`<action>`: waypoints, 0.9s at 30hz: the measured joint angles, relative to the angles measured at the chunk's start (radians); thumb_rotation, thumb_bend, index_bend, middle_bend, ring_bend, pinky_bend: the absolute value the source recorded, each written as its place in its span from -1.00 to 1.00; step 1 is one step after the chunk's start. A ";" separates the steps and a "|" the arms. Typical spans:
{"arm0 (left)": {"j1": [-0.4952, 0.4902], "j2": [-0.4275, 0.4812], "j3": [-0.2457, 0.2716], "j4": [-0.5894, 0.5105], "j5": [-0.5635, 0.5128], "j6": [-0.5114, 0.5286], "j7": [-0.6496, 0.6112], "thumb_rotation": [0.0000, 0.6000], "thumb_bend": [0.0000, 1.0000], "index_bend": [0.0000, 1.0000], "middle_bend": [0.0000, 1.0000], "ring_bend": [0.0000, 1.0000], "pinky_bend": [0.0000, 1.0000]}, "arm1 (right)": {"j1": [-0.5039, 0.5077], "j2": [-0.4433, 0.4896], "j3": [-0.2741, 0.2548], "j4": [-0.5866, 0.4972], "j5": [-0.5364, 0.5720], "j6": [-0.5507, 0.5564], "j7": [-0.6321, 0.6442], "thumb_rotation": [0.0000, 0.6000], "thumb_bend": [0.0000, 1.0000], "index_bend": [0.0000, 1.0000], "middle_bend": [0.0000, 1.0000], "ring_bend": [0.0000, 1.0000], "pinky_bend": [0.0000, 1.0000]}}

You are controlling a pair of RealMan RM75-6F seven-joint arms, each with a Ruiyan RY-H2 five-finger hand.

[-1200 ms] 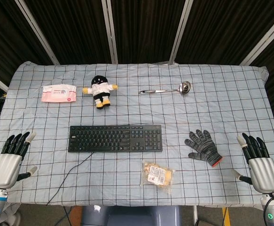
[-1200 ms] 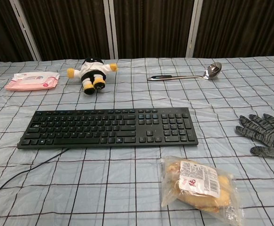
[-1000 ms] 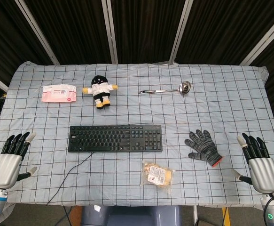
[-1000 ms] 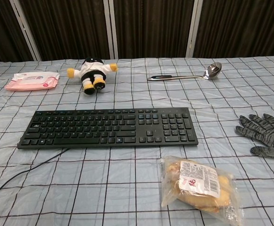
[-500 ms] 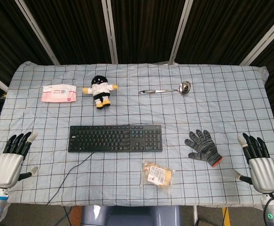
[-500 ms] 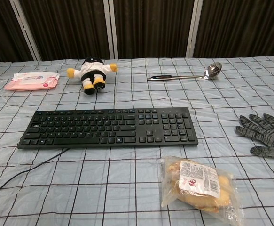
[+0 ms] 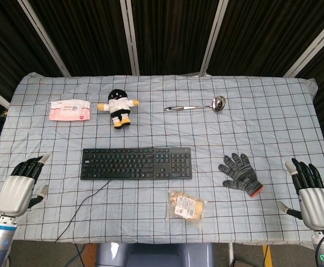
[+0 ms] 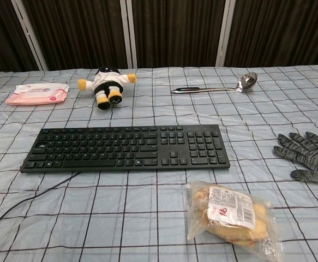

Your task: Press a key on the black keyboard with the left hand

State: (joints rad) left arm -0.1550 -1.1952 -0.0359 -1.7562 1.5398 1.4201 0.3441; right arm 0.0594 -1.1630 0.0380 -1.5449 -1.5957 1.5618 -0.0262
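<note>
The black keyboard point(image 7: 136, 163) point(image 8: 125, 148) lies flat in the middle of the checked tablecloth, its cable running off toward the front left. My left hand point(image 7: 21, 188) hovers at the table's left front edge, well to the left of the keyboard, fingers half closed and together, holding nothing. My right hand point(image 7: 310, 193) sits at the right front edge, fingers spread and empty. Neither hand shows in the chest view.
A pink wipes pack point(image 7: 69, 109), a plush doll point(image 7: 117, 106) and a metal ladle point(image 7: 198, 105) lie across the back. A grey glove point(image 7: 239, 173) lies right of the keyboard, and a bagged snack point(image 7: 186, 205) in front of it.
My left hand has shifted a little to the right and forward, toward the keyboard. My right hand has barely moved. Nothing on the table moved.
</note>
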 measured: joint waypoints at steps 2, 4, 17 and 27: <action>-0.021 -0.001 -0.016 -0.035 -0.031 -0.036 0.037 1.00 0.59 -1.00 0.31 0.19 -0.09 | 0.000 -0.001 0.000 -0.001 -0.001 0.000 -0.002 1.00 -0.90 -1.00 -1.00 -1.00 -1.00; -0.048 -0.002 -0.036 -0.079 -0.073 -0.078 0.058 1.00 0.82 -1.00 0.45 0.31 -0.02 | 0.001 -0.001 0.001 -0.002 -0.001 0.000 -0.004 1.00 -0.90 -1.00 -1.00 -1.00 -1.00; -0.278 -0.004 -0.143 -0.243 -0.443 -0.344 0.322 1.00 1.00 -1.00 0.63 0.46 0.10 | 0.002 0.002 0.000 -0.001 -0.005 -0.003 0.013 1.00 -0.90 -1.00 -1.00 -1.00 -1.00; -0.506 -0.065 -0.163 -0.282 -0.810 -0.403 0.602 1.00 1.00 -1.00 0.63 0.46 0.10 | 0.004 0.005 0.001 -0.001 -0.004 -0.006 0.024 1.00 -0.90 -1.00 -1.00 -1.00 -1.00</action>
State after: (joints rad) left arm -0.6613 -1.2604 -0.1986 -2.0379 0.7293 1.0172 0.9463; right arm 0.0629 -1.1585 0.0389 -1.5461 -1.5996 1.5556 -0.0022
